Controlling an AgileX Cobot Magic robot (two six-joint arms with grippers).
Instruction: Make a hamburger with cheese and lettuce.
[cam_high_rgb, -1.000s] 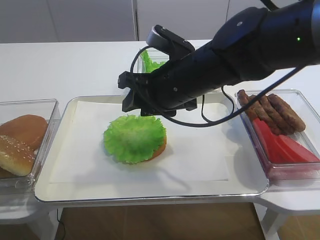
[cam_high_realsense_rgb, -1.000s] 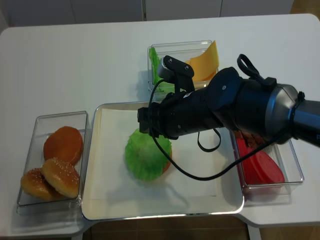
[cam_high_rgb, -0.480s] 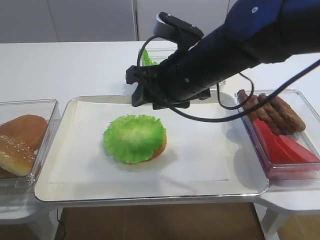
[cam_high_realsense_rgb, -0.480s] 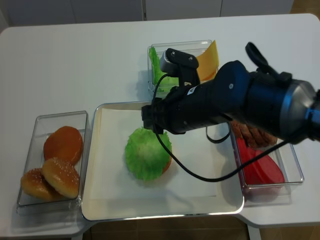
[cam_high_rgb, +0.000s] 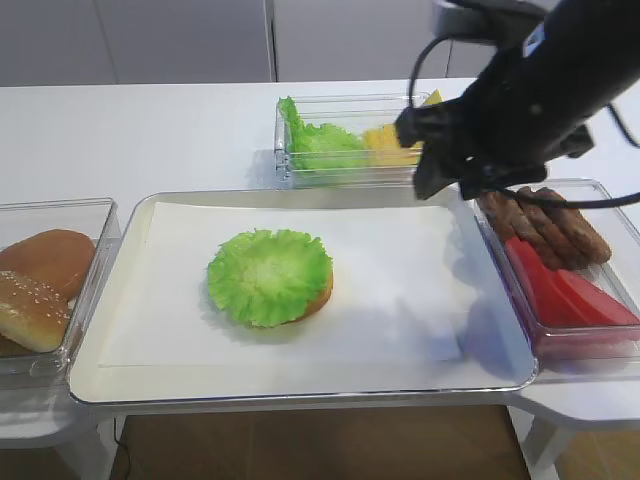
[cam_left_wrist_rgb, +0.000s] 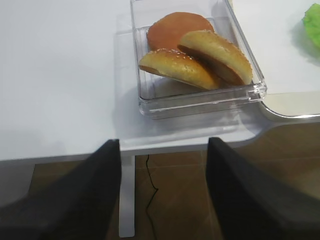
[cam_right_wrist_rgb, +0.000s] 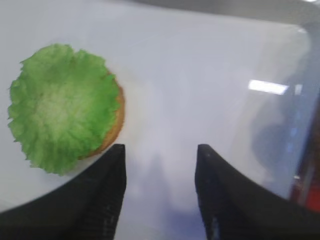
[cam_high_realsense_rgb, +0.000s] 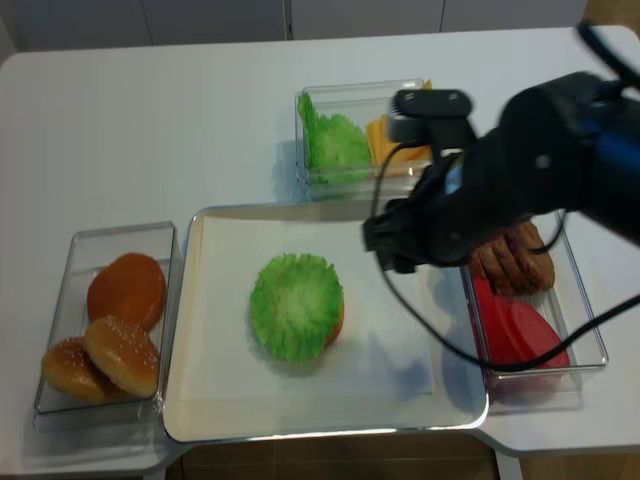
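now frilly bright green lettuce leaf (cam_high_rgb: 270, 276) covers flat round hamburger bun half (cam_high_rgb: 322, 292) on paper-lined tray (cam_high_rgb: 120, 385). right fingers (cam_right_wrist_rgb: 120, 175) spread, empty; left fingers (cam_left_wrist_rgb: 110, 165) spread, idle. risk: thin yellow-orange cheese slices (cam_high_realsense_rgb: 378, 137) stacked, may lift several.

Lighting is bright, even and soft across all four views, apparently from overhead. On the white surface (cam_high_realsense_rgb: 150, 110) shadows are faint and diffuse, and a soft grey one lies on the tray paper (cam_high_rgb: 400, 300) under the right arm. The tray rim (cam_high_rgb: 300, 392) carries thin bright highlights. In the right wrist view a rectangular glare patch sits at the right, the whole picture is soft, and the dark right gripper (cam_right_wrist_rgb: 160, 192) is blurred at the bottom edge; the lettuce (cam_right_wrist_rgb: 62, 107) there looks slightly smeared. The left wrist view is sharper on the bun box (cam_left_wrist_rgb: 200, 97), while the left gripper (cam_left_wrist_rgb: 162, 195) is out of focus. The right arm is motion-blurred in both high views.
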